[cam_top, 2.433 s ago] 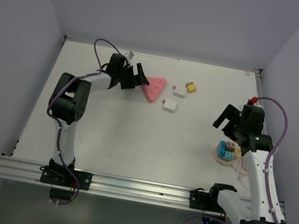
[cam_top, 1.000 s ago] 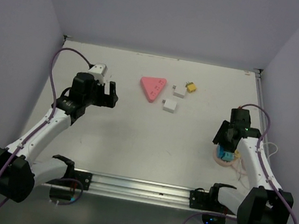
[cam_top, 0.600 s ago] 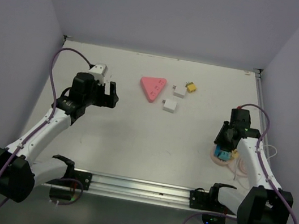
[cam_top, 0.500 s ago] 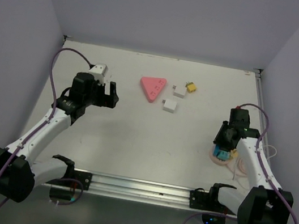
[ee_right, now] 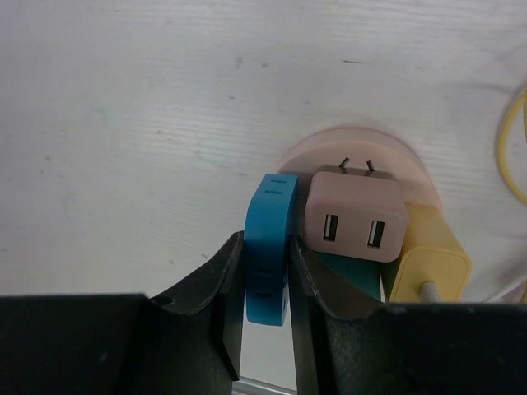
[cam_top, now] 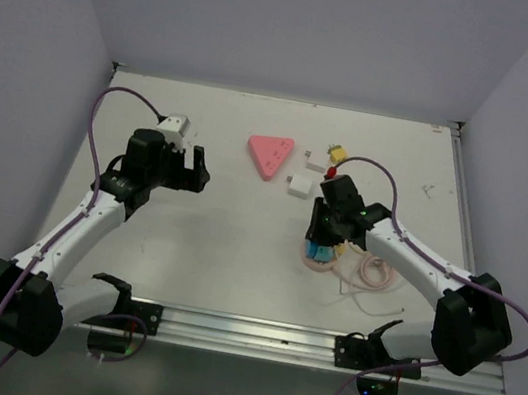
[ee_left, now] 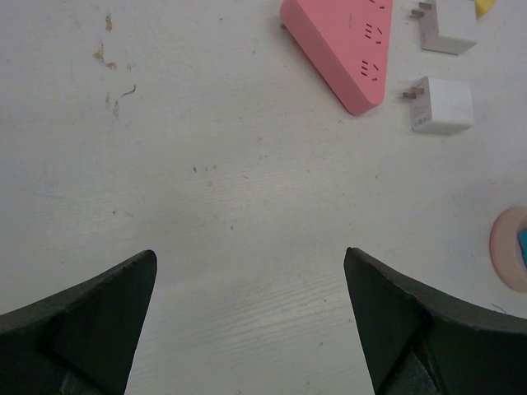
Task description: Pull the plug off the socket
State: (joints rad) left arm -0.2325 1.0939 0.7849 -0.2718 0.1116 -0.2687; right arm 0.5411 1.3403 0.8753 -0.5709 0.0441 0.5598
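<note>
Top external view: the left gripper (cam_top: 193, 167) hangs over the left half of the table (cam_top: 226, 242), its jaws spread wide and holding nothing. The right gripper (cam_top: 323, 238) is down on the round pink socket (cam_top: 309, 257), which sits near the table's middle, right of centre. A pale cable (cam_top: 373, 273) lies coiled just right of the socket. Farther back lie a pink triangular power strip (cam_top: 269, 153), a white adapter (cam_top: 300, 185), a second white adapter (cam_top: 316, 163) and a small yellow connector (cam_top: 337, 153), all apart from both grippers.

Left wrist view: both fingers (ee_left: 82, 321) frame bare table with a wide gap between them and nothing in it. The power strip and both white adapters lie ahead, and the rim of the round pink socket shows at the right edge.

Right wrist view: the jaws are closed narrowly on the blue plug (ee_right: 268, 247), one finger (ee_right: 222, 300) pressed to each flat side. The plug stands on edge at the near left of the round pink socket, beside a beige USB adapter (ee_right: 354, 216). A yellow plug (ee_right: 428, 263) sits just right of that adapter. Whether the blue plug's pins are seated in the socket cannot be told.
</note>
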